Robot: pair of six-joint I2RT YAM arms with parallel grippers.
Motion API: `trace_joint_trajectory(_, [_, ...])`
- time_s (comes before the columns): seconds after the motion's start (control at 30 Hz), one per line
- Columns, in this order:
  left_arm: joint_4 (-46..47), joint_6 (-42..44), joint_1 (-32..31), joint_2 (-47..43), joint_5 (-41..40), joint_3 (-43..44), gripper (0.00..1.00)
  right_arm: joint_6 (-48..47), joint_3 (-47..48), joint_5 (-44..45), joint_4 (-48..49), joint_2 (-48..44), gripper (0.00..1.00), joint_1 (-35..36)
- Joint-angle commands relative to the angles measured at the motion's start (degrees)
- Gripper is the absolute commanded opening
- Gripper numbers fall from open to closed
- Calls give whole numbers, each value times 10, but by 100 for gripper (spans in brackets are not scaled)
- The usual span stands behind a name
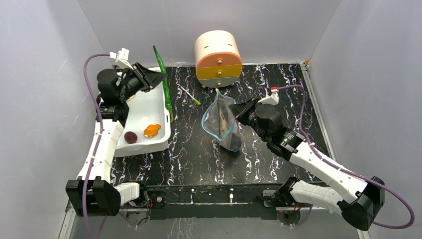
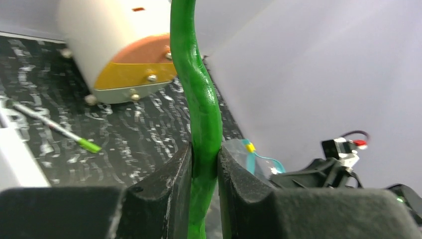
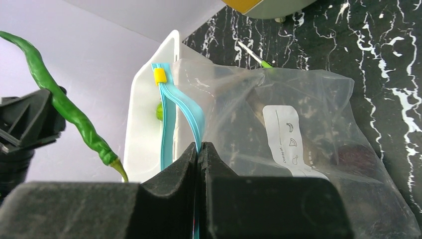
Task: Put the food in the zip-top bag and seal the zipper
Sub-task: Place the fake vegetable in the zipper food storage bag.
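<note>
As the left arm stretches up along the outer side of the white tub (image 1: 142, 107), its wrist bends inward. This leaves the left claw (image 1: 152, 77) hanging over the tub's far end. That claw is clenched on the green pepper (image 1: 164, 82), both fingers (image 2: 171, 184) pressed against its sides. The long, glossy, curved pepper runs well above the claw and sticks out below it too, tilted rather than plumb.

The right arm lies folded low at its own side, elbow out, with the forearm slanting in toward the middle of the tabletop (image 1: 278, 89). The right claw (image 1: 240, 112) is pinched tight on the zip-top bag (image 1: 221, 122), right at the zipper (image 3: 171, 114). The bag is clear and crinkled, with a white label (image 3: 286, 134) just past the fingertips. Beyond those fingertips the two teal strips stand apart, so the mouth gapes toward the left claw, and a yellow tab (image 3: 159, 76) sits at the far end.

Inside the bag, below the right claw, lie the grey-brown fish (image 1: 224, 119) and a dark rounded shape (image 3: 356, 159). At the tub's near end rest the dark ball (image 1: 131, 137) and the orange lump (image 1: 152, 130). Between the two claws a pen (image 1: 190, 95) lies flat, and beyond them stands a drawer unit (image 1: 218, 57).
</note>
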Motion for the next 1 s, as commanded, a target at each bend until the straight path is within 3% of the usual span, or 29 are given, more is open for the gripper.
trace_joint_trajectory(0.0, [123,-95,-30,-26,24,-38,0,40,8,22,73,-6,0,1])
trace_joint_trajectory(0.17, [191,-152,-57,-29,27,-71,0,72,7,13,84,6,0,1])
trace_joint_trajectory(0.53, [284,-150,-164,-21,-49,-106,0,113,10,-4,104,39,0,2])
trace_joint_trajectory(0.97, [365,-44,-292,49,-138,-86,0,136,14,-24,127,51,0,1])
